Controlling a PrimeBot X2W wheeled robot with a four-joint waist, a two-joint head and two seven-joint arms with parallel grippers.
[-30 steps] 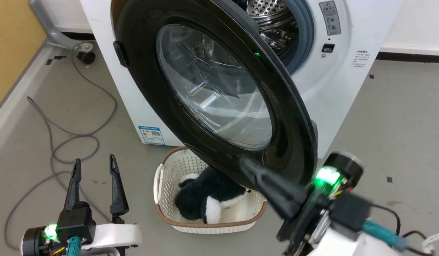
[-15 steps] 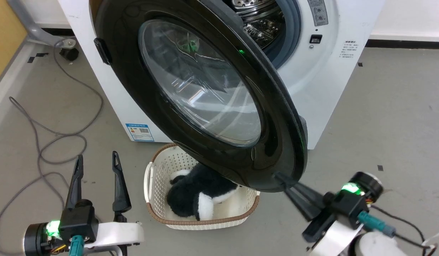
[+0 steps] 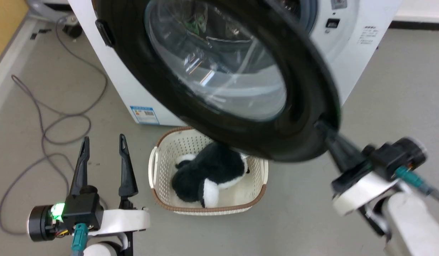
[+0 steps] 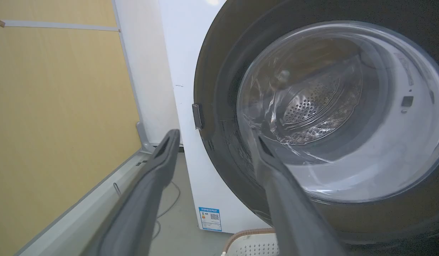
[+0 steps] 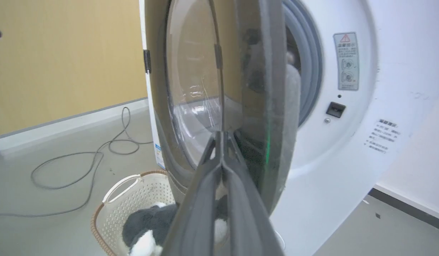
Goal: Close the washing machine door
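Note:
The washing machine door (image 3: 219,71), glossy black with a bulging glass window, stands partly open in front of the white washing machine (image 3: 361,53). My right gripper (image 3: 322,128) is shut, its joined tips touching the door's outer rim at the lower right. In the right wrist view the door (image 5: 205,89) is almost edge-on, with the right gripper (image 5: 221,134) resting on its outer face and the grey-blue gasket (image 5: 312,71) behind. My left gripper (image 3: 104,140) hangs open and empty at lower left, apart from the door. The left gripper (image 4: 215,135) points at the door's hinge side (image 4: 219,89).
A cream perforated basket (image 3: 153,174) holding a black and white plush toy (image 3: 205,174) sits on the floor right under the door. A grey cable (image 3: 63,117) loops over the floor at left. A yellow wall (image 4: 63,106) runs along the left.
The head camera has shifted. My right gripper has moved down and sideways with the door's lower right edge, and the door now covers more of the porthole. The left gripper stays put.

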